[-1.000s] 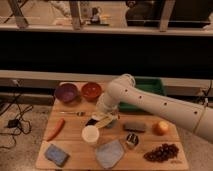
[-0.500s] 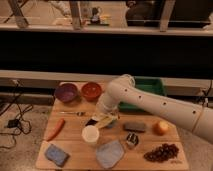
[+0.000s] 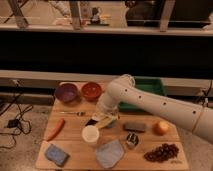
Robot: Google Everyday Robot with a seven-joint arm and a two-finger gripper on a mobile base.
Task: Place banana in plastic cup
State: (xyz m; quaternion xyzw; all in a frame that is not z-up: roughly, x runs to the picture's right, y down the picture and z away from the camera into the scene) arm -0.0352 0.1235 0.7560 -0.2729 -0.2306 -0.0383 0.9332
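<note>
The banana (image 3: pixel 106 121) sat low over the middle of the table (image 3: pixel 75 150), pale yellow, tilted, its lower end close above and to the right of the plastic cup (image 3: pixel 90 135). It was not in the cup; the white cup stood upright with its mouth open just beside it. The tool (image 3: pixel 100 119) was right there at the banana, dark at its tip, though whether its fingers were clamped on the fruit or slack I could not tell.

The white arm (image 3: pixel 155 105) swept in from the right edge, its long perforated forearm running up and left to a rounded elbow joint, then bending steeply down to the tool. Its far end was cut off at the frame's right side.

Around that: an orange-red carrot (image 3: pixel 55 129) lay well to the left, a thin utensil (image 3: pixel 75 114) lay near the arm's wrist. Behind stood a purple bowl (image 3: pixel 66 92) and a red bowl (image 3: pixel 91 91), side by side. A green tray (image 3: pixel 150 86) was partly hidden behind the arm. To the right lay a dark grey block (image 3: pixel 135 127) and an orange-coloured fruit (image 3: pixel 161 128); nearer the front, a small dark object (image 3: pixel 132 140) hard to identify, a bunch of dark grapes (image 3: pixel 161 152), a grey cloth-like piece (image 3: pixel 110 153) and a blue sponge (image 3: pixel 56 154).
</note>
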